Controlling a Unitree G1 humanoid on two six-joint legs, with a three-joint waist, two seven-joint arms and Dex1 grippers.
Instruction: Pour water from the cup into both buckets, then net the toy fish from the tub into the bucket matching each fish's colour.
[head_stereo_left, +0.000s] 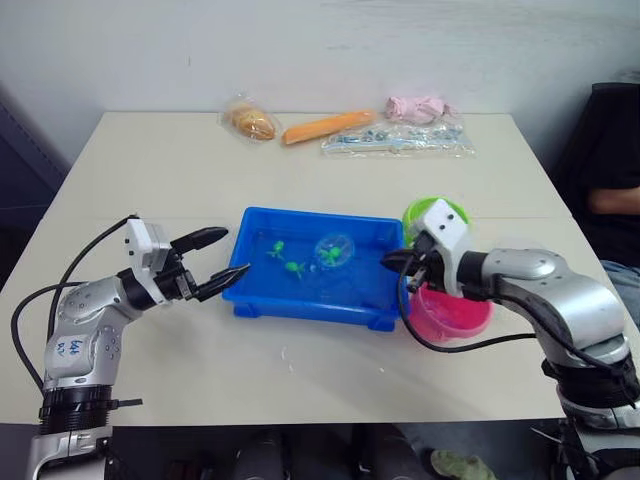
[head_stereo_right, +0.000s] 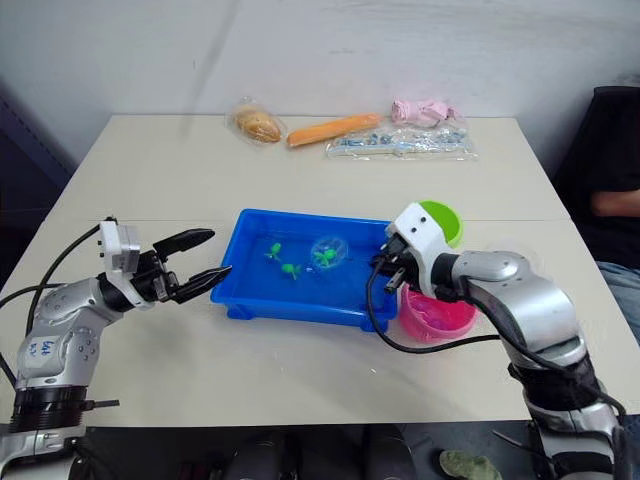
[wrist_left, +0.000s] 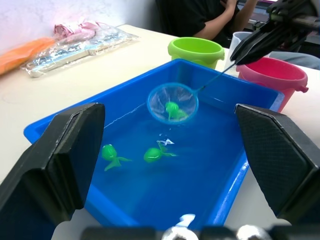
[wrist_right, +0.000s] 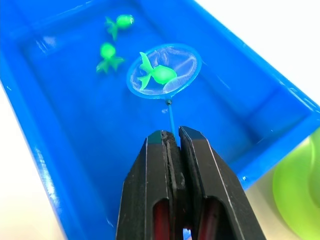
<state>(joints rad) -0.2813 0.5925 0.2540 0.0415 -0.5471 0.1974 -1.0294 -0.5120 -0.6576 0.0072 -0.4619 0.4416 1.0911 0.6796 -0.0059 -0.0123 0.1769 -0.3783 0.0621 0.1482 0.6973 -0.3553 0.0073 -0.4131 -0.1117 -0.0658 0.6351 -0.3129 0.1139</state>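
Black fingers of the right gripper (wrist_right: 172, 145) are pinched tight on the thin handle of the net (wrist_right: 165, 75), whose hoop hangs over the blue tub (head_stereo_left: 262, 290) with one green fish (wrist_right: 159, 75) lying in the mesh. Two more green fish (wrist_right: 111, 55) sit in the tub's water. Off the tub's left end, the left gripper (head_stereo_left: 218, 260) hovers with its fingers spread wide, holding nothing. Lime green bucket (wrist_left: 196, 49) and pink bucket (wrist_left: 272, 75) stand just beside the tub's right end.
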